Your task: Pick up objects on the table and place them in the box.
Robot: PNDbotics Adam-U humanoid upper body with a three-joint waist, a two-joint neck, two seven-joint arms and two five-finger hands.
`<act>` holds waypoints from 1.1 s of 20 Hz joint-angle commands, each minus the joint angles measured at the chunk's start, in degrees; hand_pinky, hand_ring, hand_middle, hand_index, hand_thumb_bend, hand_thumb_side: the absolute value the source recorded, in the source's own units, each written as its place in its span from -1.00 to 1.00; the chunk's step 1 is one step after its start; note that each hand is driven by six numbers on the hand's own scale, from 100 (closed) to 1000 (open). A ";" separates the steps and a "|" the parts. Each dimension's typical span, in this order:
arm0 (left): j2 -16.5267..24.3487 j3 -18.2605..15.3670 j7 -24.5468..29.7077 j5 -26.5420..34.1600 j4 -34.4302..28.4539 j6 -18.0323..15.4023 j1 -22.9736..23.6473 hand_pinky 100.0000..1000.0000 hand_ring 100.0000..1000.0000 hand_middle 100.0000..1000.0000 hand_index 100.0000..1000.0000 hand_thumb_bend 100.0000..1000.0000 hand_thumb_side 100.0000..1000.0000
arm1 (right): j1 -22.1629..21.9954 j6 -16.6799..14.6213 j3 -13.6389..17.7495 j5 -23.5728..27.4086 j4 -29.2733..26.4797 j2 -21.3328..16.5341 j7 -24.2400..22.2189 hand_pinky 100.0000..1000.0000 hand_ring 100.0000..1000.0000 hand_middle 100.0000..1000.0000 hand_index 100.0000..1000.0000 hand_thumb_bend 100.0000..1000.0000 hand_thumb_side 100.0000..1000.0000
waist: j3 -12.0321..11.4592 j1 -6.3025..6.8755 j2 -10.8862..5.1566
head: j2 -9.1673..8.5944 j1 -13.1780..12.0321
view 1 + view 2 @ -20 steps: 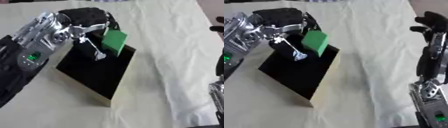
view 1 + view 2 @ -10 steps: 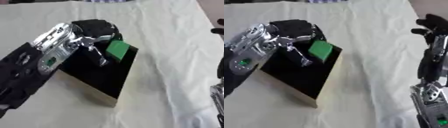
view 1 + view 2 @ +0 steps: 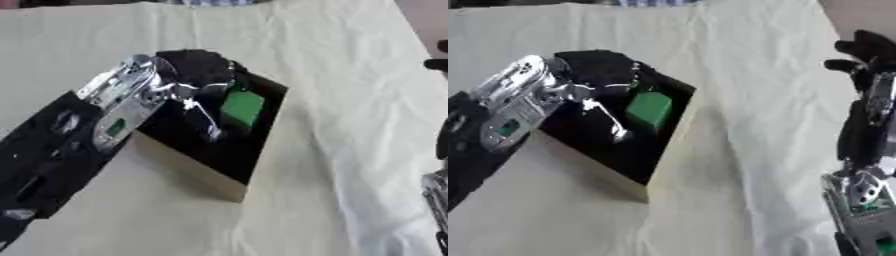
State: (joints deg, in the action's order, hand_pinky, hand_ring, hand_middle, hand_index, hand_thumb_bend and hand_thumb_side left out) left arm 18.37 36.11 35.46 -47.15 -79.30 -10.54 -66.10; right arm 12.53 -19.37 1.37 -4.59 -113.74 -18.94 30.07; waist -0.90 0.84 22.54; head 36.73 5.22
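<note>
Green block [image 3: 648, 110], black box [image 3: 259, 131] with tan rim, cream cloth [image 3: 332, 65].

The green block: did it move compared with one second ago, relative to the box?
Yes. The green block, held by the left hand, has gone down from above the far rim of the box into its black interior.

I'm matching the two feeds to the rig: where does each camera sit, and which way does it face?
Left eye view: in the head, looking down at the box; left arm and left hand over the block; only the right arm's edge shows.
Right eye view: same head, same downward look; right hand raised at the right edge.
Shared: box, block, left hand and cloth.
</note>
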 commanded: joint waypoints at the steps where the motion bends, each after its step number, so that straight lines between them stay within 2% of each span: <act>1: 1.70 -1.56 0.56 -0.42 -2.74 -0.41 -1.31 0.40 0.54 0.60 0.75 0.09 -0.05 | 0.05 0.07 0.12 0.22 -0.85 -0.76 0.10 0.08 0.32 0.04 0.36 -1.00 0.72 | -0.07 -0.14 -1.73 | -0.17 0.03; 2: 1.86 -1.77 0.62 -0.25 -3.21 -0.33 -1.24 0.40 0.54 0.60 0.75 0.09 -0.06 | 0.00 0.05 0.15 0.23 -0.85 -0.81 0.12 0.08 0.32 0.04 0.36 -1.00 0.72 | -0.07 -0.15 -1.82 | -0.15 0.02; 7: 2.90 -3.79 -0.60 1.82 -6.15 2.03 -0.66 0.28 0.46 0.52 0.67 -0.44 -0.30 | -0.31 -0.01 0.34 0.28 -0.85 -1.08 0.28 0.09 0.32 0.04 0.36 -1.00 0.70 | -0.30 -0.29 -2.49 | -0.06 0.05; 8: 3.20 -4.35 -1.31 2.67 -7.29 2.85 -0.49 0.27 0.46 0.52 0.67 -0.46 -0.31 | -0.36 -0.05 0.42 0.27 -0.85 -1.15 0.36 0.09 0.32 0.04 0.36 -1.00 0.70 | -0.37 -0.34 -2.62 | -0.04 0.11; 9: 3.55 -5.15 -2.25 3.67 -8.73 3.85 -0.30 0.21 0.42 0.48 0.64 -0.66 -0.41 | -0.40 -0.11 0.53 0.25 -0.85 -1.23 0.49 0.09 0.32 0.04 0.37 -1.00 0.69 | -0.46 -0.41 -2.79 | 0.02 0.16; 13: 5.27 -9.59 -7.38 9.75 -16.36 8.97 1.02 0.08 0.34 0.41 0.59 -1.00 -0.54 | -0.52 -0.57 1.04 0.05 -0.85 -1.71 1.04 0.10 0.32 0.05 0.37 -1.00 0.66 | -0.79 -0.80 -3.36 | 0.81 -0.43; 19: 8.37 -16.81 -16.09 27.43 -27.42 15.74 4.05 -0.08 0.23 0.33 0.54 -1.00 -0.52 | -0.85 -1.30 1.94 -0.46 -0.85 -2.27 2.06 0.11 0.33 0.05 0.37 -1.00 0.63 | -1.54 -1.45 -4.20 | 2.42 -2.68; 22: 10.03 -19.53 -19.33 32.18 -31.47 18.18 6.20 -0.10 0.22 0.32 0.53 -1.00 -0.52 | -1.23 -1.49 2.41 -0.76 -0.85 -2.32 2.60 0.11 0.33 0.06 0.38 -1.00 0.62 | -1.89 -1.92 -4.68 | 2.59 -2.96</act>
State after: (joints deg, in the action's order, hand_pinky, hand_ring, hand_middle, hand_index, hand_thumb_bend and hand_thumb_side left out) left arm 26.64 18.42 17.60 -17.16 -108.45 6.75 -59.24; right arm 11.07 -20.82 3.17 -4.94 -113.74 -19.77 32.24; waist -2.85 -1.16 19.17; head 38.82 2.56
